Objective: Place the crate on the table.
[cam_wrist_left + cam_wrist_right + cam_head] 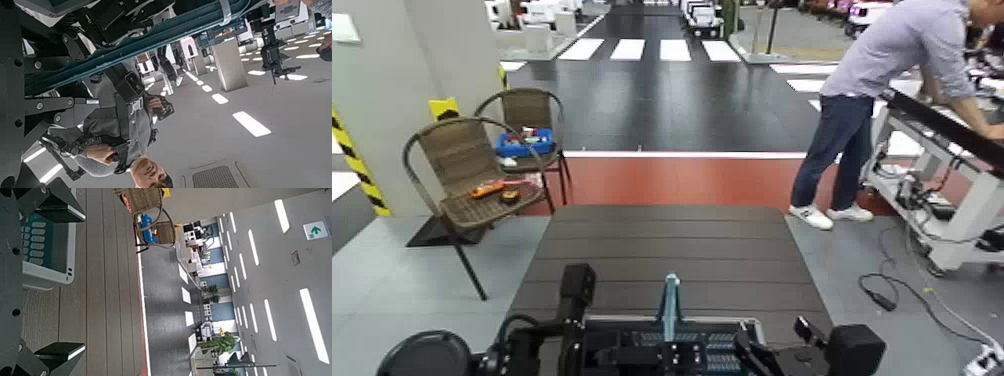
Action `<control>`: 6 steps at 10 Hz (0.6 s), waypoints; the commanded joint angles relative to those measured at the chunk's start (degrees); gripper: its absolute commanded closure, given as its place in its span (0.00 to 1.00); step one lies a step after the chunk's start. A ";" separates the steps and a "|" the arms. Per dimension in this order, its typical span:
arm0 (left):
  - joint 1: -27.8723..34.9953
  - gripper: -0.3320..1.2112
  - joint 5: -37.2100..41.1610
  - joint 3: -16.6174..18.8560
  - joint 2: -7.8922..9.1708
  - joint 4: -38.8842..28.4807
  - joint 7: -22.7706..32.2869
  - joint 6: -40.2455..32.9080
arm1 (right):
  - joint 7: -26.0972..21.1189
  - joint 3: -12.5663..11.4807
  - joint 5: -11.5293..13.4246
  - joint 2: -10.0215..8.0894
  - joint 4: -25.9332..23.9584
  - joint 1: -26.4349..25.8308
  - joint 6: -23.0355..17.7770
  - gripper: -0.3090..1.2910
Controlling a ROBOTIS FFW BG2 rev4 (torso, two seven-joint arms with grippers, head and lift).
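Observation:
The grey-blue lattice crate (677,350) sits low at the near edge of the dark slatted table (672,250), its teal handle (670,300) upright. My left gripper (594,350) is at the crate's teal handle; a teal bar of the crate (156,39) runs close across the left wrist view. My right gripper (772,358) is at the crate's right end. In the right wrist view it is open (59,282), with its fingertips (59,204) wide apart and the crate's lattice wall (43,243) just beyond them, over the table slats (102,298).
Two wicker chairs (472,175) stand off the table's far left; one holds a small bright-blue bin (525,142). A person (877,100) bends over a white-framed workbench (952,150) at the right. Cables (892,290) lie on the floor there.

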 commanded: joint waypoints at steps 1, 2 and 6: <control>-0.20 0.95 -0.52 -0.26 0.08 0.01 -0.42 0.00 | 0.01 0.00 0.00 0.00 -0.06 0.00 -0.05 0.29; -0.29 0.95 -0.69 -0.26 0.08 0.01 -0.59 0.00 | 0.01 0.00 0.00 0.00 -0.06 0.09 -0.05 0.29; -0.73 0.95 -1.31 -0.70 0.08 0.18 -1.30 -0.18 | 0.01 0.00 0.00 0.00 -0.06 0.09 -0.23 0.29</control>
